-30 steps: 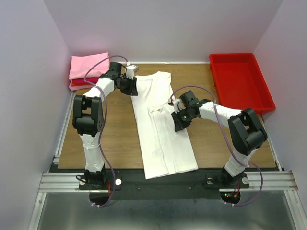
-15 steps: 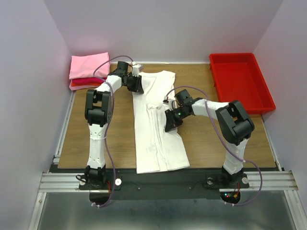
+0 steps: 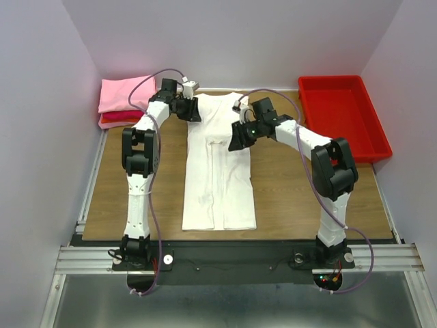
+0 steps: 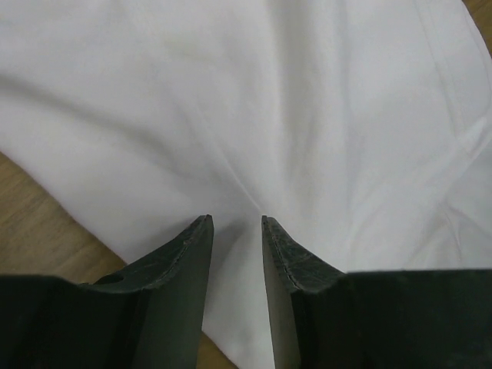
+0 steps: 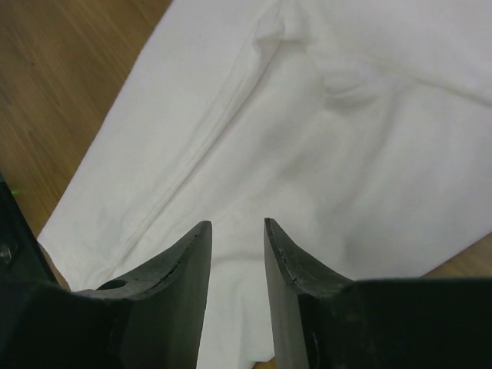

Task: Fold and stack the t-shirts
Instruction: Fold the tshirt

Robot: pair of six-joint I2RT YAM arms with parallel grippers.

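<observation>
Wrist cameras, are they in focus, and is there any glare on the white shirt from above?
Left wrist: slightly soft, the white t-shirt shows only faint grey folds, the left gripper almost black. Right wrist: creases and the table grain are readable. Top external: even light, no glare on the cloth, only soft shadows.

The white tee (image 3: 218,171) has swung from a slant to lie straight, near to far, with its near hem shifted left. The left gripper (image 3: 196,113) and right gripper (image 3: 235,142) have moved to its far end, jaws now slightly parted.
</observation>
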